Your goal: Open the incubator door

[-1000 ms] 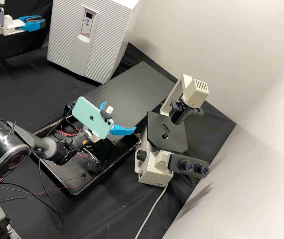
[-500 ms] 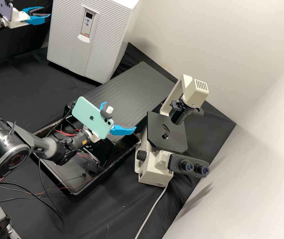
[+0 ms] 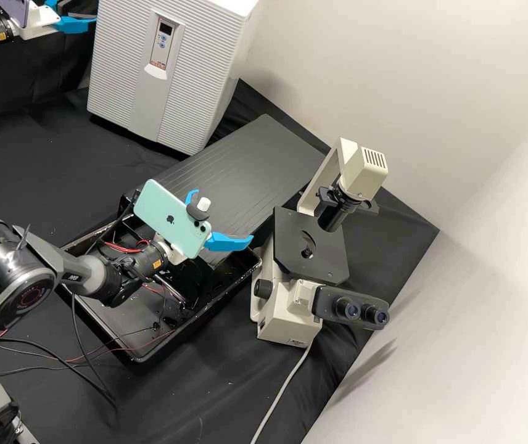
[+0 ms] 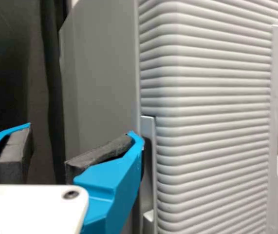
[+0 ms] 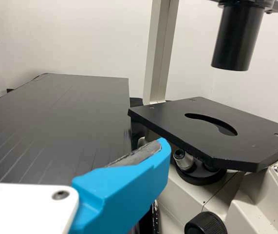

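The incubator (image 3: 230, 68) stands at the far side of the tabletop (image 3: 29, 151), its door (image 4: 212, 97) apparently closed; the left tool (image 4: 83, 130) is released and empty, one finger close to the handle recess (image 4: 148, 161); lining up seems in hand; next, hook that edge and draw outward; the right tool (image 3: 222, 217), also released, hangs near the microscope (image 3: 288, 311).

Bench (image 3: 42, 154): black, covered in creased cloth
Incubator (image 3: 116, 80): light grey, ribbed, upright
Slab (image 3: 261, 157): dark, grooved, near the incubator
Tray (image 3: 127, 324): black, near the slab
Microscope (image 3: 285, 311): cream and black, upright
Cable (image 3: 284, 390): pale, from the microscope
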You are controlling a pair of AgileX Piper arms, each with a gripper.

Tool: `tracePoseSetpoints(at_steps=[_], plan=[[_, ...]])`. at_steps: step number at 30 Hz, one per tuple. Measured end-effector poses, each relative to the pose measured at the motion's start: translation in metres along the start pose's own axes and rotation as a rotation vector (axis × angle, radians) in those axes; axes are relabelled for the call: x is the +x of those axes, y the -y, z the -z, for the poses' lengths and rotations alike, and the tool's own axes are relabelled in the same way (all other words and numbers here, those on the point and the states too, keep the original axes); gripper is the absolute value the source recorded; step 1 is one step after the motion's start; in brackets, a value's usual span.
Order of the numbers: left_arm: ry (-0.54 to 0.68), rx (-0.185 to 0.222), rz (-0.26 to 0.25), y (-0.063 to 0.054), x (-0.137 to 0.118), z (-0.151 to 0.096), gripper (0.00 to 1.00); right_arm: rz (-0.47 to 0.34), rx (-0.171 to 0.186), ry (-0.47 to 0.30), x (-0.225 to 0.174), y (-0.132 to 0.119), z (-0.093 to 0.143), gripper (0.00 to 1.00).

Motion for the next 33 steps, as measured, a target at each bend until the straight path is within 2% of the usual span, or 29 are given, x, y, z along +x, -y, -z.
tracePoseSetpoints(at_steps=[10,15,24,31,33], plan=[[-0.026,-0.009,0.019,0.002,0.002,0.0,1.0,0.0,0.0,0.0,0.0,0.0,0.0,1.0],[-0.033,-0.001,0.015,-0.002,0.004,0.001,1.0,0.0,0.0,0.0,0.0,0.0,0.0,1.0],[-0.086,0.016,0.038,-0.012,0.012,0.006,1.0,0.0,0.0,0.0,0.0,0.0,0.0,1.0],[-0.082,-0.002,0.038,-0.012,0.017,0.011,1.0,0.0,0.0,0.0,0.0,0.0,0.0,1.0],[-0.073,0.005,0.041,-0.013,0.018,0.011,1.0,0.0,0.0,0.0,0.0,0.0,0.0,1.0]])
